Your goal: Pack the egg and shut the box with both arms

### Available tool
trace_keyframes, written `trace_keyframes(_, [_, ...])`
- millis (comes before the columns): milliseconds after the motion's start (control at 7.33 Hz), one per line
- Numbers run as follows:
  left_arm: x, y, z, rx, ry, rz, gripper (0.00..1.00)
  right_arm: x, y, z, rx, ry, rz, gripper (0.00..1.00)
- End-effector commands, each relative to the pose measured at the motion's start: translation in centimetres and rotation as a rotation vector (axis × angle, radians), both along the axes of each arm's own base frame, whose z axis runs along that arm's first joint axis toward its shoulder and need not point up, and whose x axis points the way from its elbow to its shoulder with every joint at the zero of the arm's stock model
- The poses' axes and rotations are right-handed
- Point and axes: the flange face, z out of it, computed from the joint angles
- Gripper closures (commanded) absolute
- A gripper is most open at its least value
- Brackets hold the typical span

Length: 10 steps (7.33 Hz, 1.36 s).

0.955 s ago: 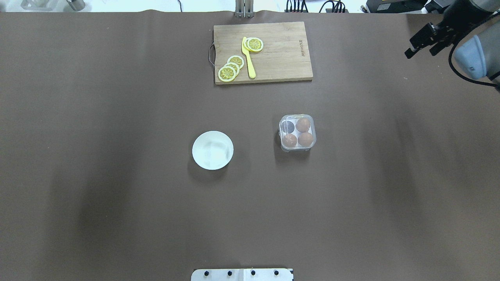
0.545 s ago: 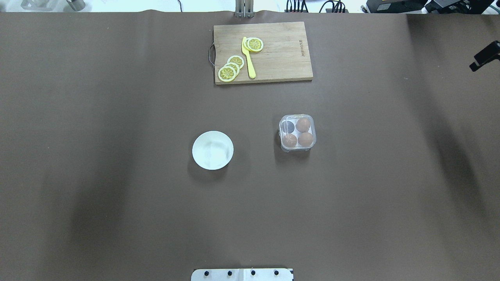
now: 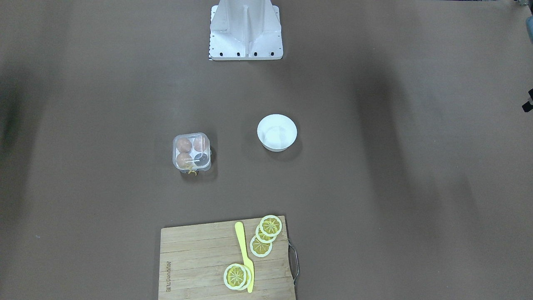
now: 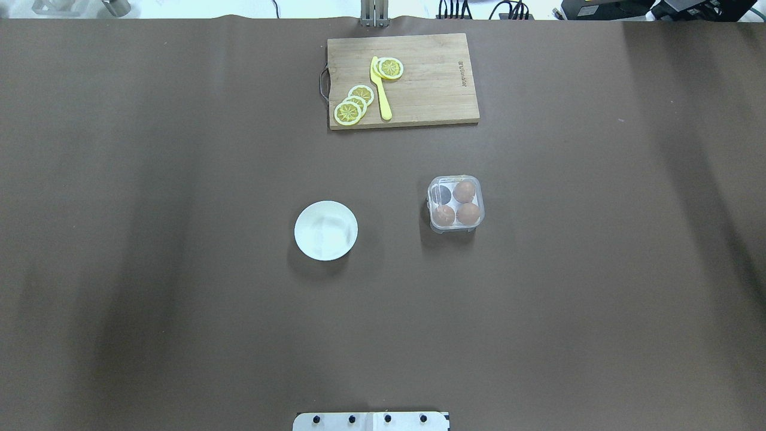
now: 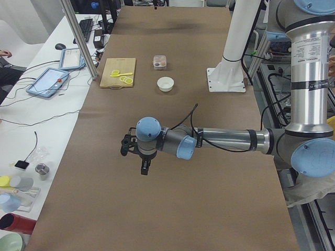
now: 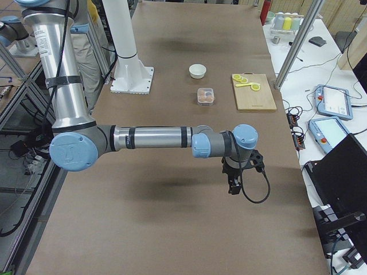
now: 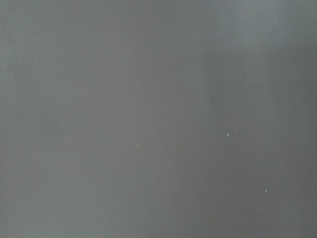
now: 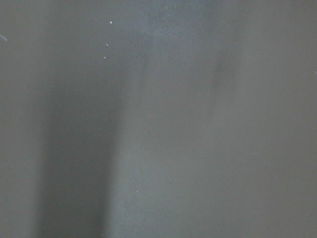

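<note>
Overhead and front views show no gripper clearly. The side views alone show the arms, each stretched low over bare table towards its own end, well apart from the box.

The left gripper and right gripper point down. Jaw width cannot be told for either.

Both wrist views give only blurred table surface.

The box stands mid-table with its clear lid apparently down. Three eggs fill three cells and the fourth is dark. Which one is the task's egg cannot be told.

The front view alone shows a yellow string at the box's outer side.

A bowl sits near the box and a board lies at the far edge. There is wide bare table on both flanks.
</note>
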Motion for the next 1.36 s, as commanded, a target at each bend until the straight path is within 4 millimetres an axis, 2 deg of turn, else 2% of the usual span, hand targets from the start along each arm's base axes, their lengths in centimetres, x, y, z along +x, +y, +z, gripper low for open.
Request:
trace_keyframes(0, [-0.5,0.0,0.1,-0.015,0.003,-0.017,0.02,2.7,0.7,0.1,0.002,0.001,0.043,0.0])
trace_keyframes(136, [-0.5,-0.1,0.0,-0.014,0.002,-0.019,0.02,4.2,0.7,-0.5,0.019,-0.001,0.064,0.0])
trace_keyframes(273, [-0.5,-0.1,0.0,-0.016,0.0,-0.019,0.02,4.7,1.1,-1.5,0.018,-0.001,0.072,0.0])
trace_keyframes(545, [-0.6,-0.1,-0.2,-0.013,0.001,-0.021,0.02,4.3,2.7,-4.9,0.021,0.001,0.056,0.0])
trace_keyframes(682, [-0.6,-0.3,-0.4,-0.007,0.001,-0.021,0.02,4.2,4.3,-5.4,0.039,-0.016,0.055,0.0])
trace_keyframes(818, [-0.6,-0.2,-0.4,-0.006,0.001,-0.021,0.02,4.2,4.7,-6.1,0.052,-0.016,0.055,0.0])
trace_keyframes(1227, [-0.7,-0.1,-0.3,-0.008,0.001,-0.022,0.02,4.2,4.7,-6.1,0.052,-0.017,0.056,0.0])
